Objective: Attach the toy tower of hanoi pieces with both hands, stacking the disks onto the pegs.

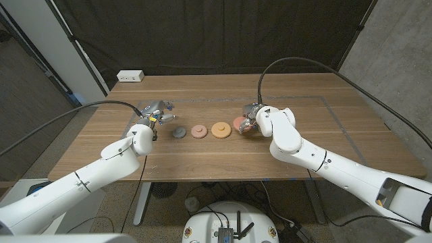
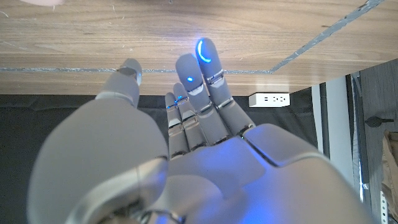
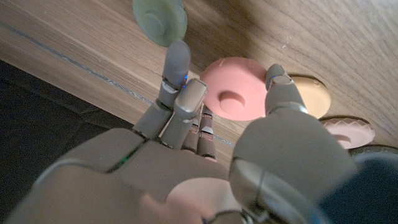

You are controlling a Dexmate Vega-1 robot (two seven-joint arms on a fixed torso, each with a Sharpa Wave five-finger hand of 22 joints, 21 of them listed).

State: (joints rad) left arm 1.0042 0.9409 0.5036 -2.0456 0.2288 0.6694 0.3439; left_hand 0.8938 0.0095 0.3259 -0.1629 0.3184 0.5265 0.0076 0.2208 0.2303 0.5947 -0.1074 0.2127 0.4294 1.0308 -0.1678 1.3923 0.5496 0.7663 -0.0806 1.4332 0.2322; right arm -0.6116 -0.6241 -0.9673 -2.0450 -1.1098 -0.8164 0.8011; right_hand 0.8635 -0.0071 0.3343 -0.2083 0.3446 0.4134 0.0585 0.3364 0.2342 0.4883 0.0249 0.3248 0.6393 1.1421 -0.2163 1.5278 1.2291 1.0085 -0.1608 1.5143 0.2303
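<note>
Spanning the frame, the wooden surface (image 1: 202, 152) carries a row of disks, pink disk (image 1: 239, 123) largest beside the right hand (image 1: 251, 121), which grips it, then orange disk (image 1: 220, 129), small pink disk (image 1: 198, 131), grey disk (image 1: 179, 132); the left hand (image 1: 156, 115) hangs empty, fingers spread.

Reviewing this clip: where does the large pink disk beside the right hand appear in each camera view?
Head view: the pink disk ends the row of disks, against the right hand.
Right wrist view: the pink disk is central, between that hand's fingers and thumb.
Left wrist view: cannot tell; a pale pink sliver at the frame's edge may be a disk.
Shared landmark: the thin line marked on the table.
</note>
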